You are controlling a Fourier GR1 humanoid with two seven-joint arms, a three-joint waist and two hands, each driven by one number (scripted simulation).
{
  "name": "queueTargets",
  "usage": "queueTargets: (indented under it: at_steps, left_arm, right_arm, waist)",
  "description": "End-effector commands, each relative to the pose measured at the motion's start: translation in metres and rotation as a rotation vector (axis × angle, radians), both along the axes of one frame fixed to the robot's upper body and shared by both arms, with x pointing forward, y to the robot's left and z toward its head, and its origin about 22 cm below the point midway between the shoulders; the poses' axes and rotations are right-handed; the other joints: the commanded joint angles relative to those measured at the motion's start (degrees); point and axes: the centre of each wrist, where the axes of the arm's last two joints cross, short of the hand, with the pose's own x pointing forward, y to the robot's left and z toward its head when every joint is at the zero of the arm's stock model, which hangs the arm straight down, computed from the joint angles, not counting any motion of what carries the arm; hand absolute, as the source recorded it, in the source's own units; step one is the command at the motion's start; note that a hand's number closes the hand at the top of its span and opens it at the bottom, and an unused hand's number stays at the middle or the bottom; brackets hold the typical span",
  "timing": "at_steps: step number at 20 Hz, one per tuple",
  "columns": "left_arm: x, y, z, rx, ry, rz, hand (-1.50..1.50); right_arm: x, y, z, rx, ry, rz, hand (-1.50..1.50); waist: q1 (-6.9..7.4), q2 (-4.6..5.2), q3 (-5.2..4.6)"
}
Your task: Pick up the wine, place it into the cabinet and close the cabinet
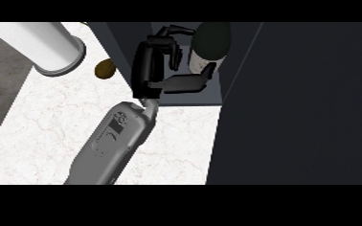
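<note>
— What can you count from the head view?

— One wine, one cabinet, and one hand, your robot's left hand on a single grey forearm that comes in from the lower edge. You also have one white cylinder and one small brown lump, both on the pale tabletop.

— Where is the wine?

— It's inside the cabinet, a dark bottle with a pale patch low on its left side, standing in the opening between the left wall and the door.

— And the hand?

— It's in the opening too, just left of the wine, palm toward it. You can see the fingers curling in at the far side and the thumb reaching across at the near side, its tip on the bottle. It looks clasped round the wine, but with black on dark green I can't be sure the fingers are touching it.

— Is anything in your way?

— The door stands open and fills the right of the view as one big dark panel. The lump lies just outside the cabinet's left wall, near the hand. The cylinder is farther left, well apart from the wine.
</note>
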Motion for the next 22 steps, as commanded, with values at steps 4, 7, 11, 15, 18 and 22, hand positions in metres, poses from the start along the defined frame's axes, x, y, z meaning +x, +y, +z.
queueTargets:
  at_steps: [4,7,11,15,18,22]
  left_arm:
    - [0.019,0.007,-0.019,0.103,-0.031,0.046,1.5]
    - [0.034,0.007,-0.001,0.1,-0.022,0.053,1.5]
    - [0.034,-0.001,-0.05,0.112,-0.006,0.047,1.5]
    - [0.033,-0.009,-0.054,0.123,-0.007,0.053,1.5]
    - [0.037,0.005,-0.079,0.104,0.023,0.066,1.5]
    - [0.026,-0.001,-0.094,0.129,0.047,0.071,1.5]
  right_arm:
    - [-0.025,-0.01,0.001,-0.011,-0.021,0.064,-1.5]
    - [-0.034,-0.002,0.0,-0.014,0.001,0.088,-1.5]
    - [-0.006,0.001,0.001,0.023,-0.011,0.075,-1.5]
    - [-0.006,-0.016,0.0,0.018,-0.038,0.083,-1.5]
    - [-0.006,-0.014,0.002,0.02,-0.022,0.082,-1.5]
    - [-0.023,-0.001,-0.015,0.017,-0.022,0.107,-1.5]
  waist:
    - [0.07,-0.03,0.01]
    - [-0.13,-0.1,-0.02]
    - [-0.5,0.28,-0.04]
    - [-0.51,0.23,0.02]
    - [-1.05,0.4,-0.02]
    - [-1.08,0.24,-0.02]
